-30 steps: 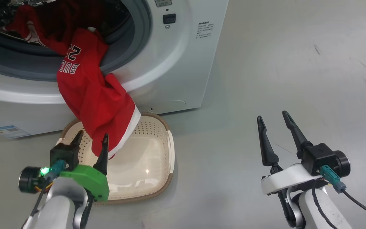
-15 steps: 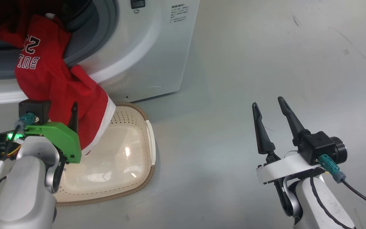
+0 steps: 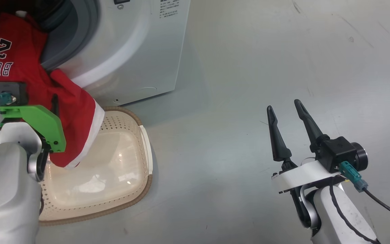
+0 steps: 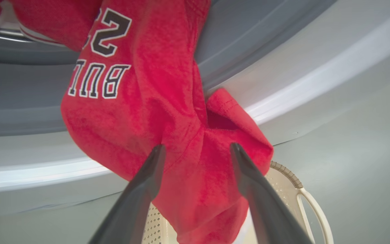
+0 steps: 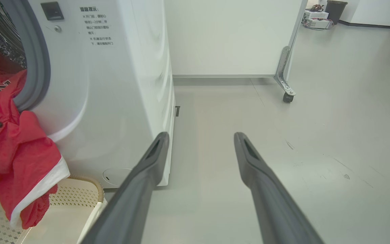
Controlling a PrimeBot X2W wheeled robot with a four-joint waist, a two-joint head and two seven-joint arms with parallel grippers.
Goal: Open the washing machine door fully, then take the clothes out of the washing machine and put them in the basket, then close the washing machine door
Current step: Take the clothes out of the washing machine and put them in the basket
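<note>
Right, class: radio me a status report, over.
Left tool open, at the red white-trimmed fabric jersey hanging from the white front-loading washing machine over the cream perforated plastic basket. Right tool open, empty. Nothing blocking.

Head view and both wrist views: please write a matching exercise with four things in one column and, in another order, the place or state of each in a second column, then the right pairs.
Column A
1. the clothes
2. the basket
3. left gripper
4. right gripper

Column B
a. open above the bare floor, holding nothing
b. on the floor before the washing machine
c. hanging from the drum opening, lower end over the basket
d. open, red cloth between its fingers

Pairs: 1-c, 2-b, 3-d, 4-a
</note>
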